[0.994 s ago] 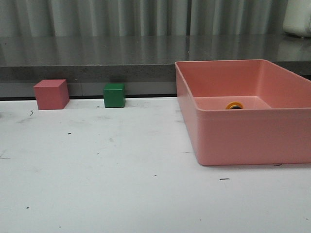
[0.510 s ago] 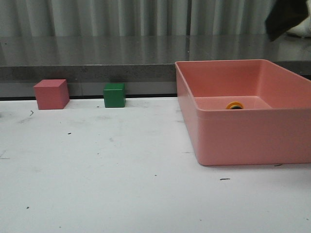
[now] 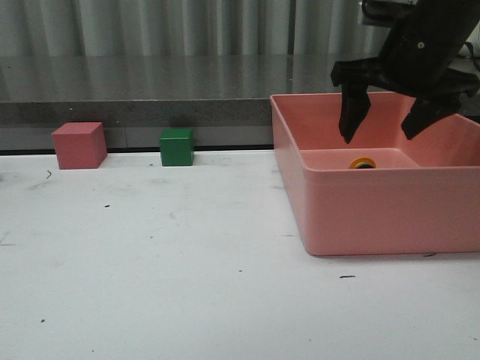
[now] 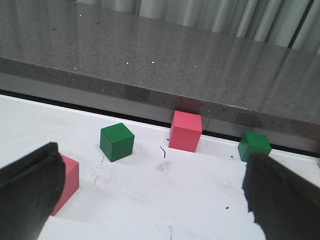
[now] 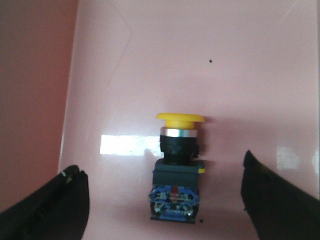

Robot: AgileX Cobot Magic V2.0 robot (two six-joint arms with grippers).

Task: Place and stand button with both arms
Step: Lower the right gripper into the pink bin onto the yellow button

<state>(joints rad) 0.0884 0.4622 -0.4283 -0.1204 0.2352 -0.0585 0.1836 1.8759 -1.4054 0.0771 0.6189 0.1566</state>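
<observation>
Button lies on its side on the floor of the pink bin, which sits at the counter's right side. In the front view only a sliver of the yellow cap shows over the bin's near wall, toward the far wall.

Right gripper hangs above the bin w/ its 2 fingers spread wide, holding nothing. In the right wrist view the button sits between the 2 fingertips, touching neither, a bit farther from the camera than their tips. Long axis runs cap to blue base, roughly across the line joining the fingers, so closing would likely pinch the neck or base from both sides. Right arm is clearly the nearer one.

Left gripper isn't in the front view; its wrist view shows fingers spread apart, empty, over bare counter w/ 2 green cubes and 2 pink cubes toward the counter's back edge.

Front view gives the gripper's height over the bin but hides the button's pose; right wrist view gives pose and alignment but not the height.
</observation>
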